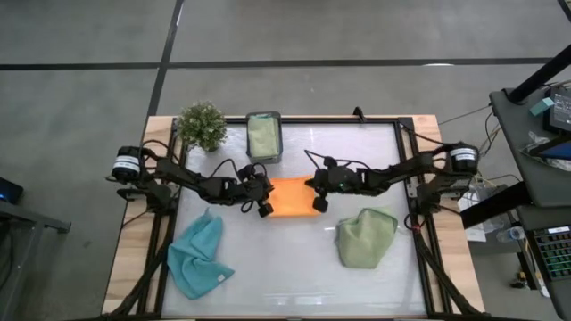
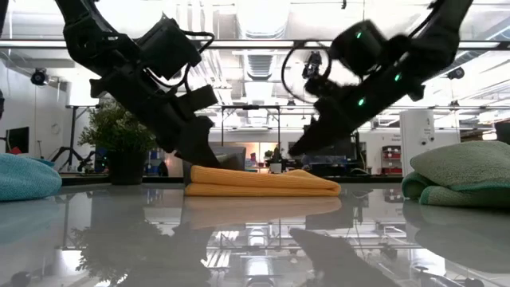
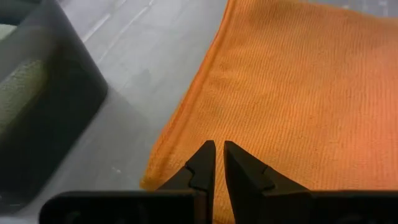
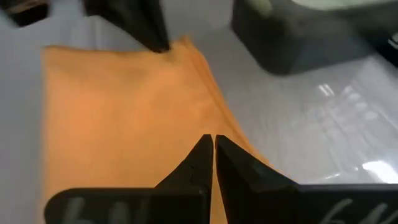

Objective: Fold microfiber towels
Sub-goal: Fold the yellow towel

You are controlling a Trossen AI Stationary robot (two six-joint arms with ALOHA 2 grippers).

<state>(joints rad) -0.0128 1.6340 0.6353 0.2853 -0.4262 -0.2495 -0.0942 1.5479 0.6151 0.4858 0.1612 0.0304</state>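
A folded orange towel (image 1: 292, 197) lies flat at the table's middle, in two layers as the low view (image 2: 259, 182) shows it. My left gripper (image 1: 269, 200) stands nearly shut at the towel's left end, slanting down, its tips (image 3: 219, 152) over the cloth near its edge. My right gripper (image 1: 315, 193) is shut and hangs a little above the towel's right end (image 2: 296, 150), with nothing between its fingers (image 4: 212, 144). A light blue towel (image 1: 198, 257) lies crumpled at the near left. A sage green towel (image 1: 366, 237) lies bunched at the near right. My left gripper's nearly shut tips (image 2: 204, 159) stand right at the top of the orange towel's left end (image 2: 196, 170). Whether they touch the cloth, I cannot tell.
A small dark grey box (image 1: 263, 135) with a green cloth inside stands at the far edge, just behind the orange towel. A little potted plant (image 1: 202, 125) stands to its left. Bare table lies along the near edge between the blue and green towels.
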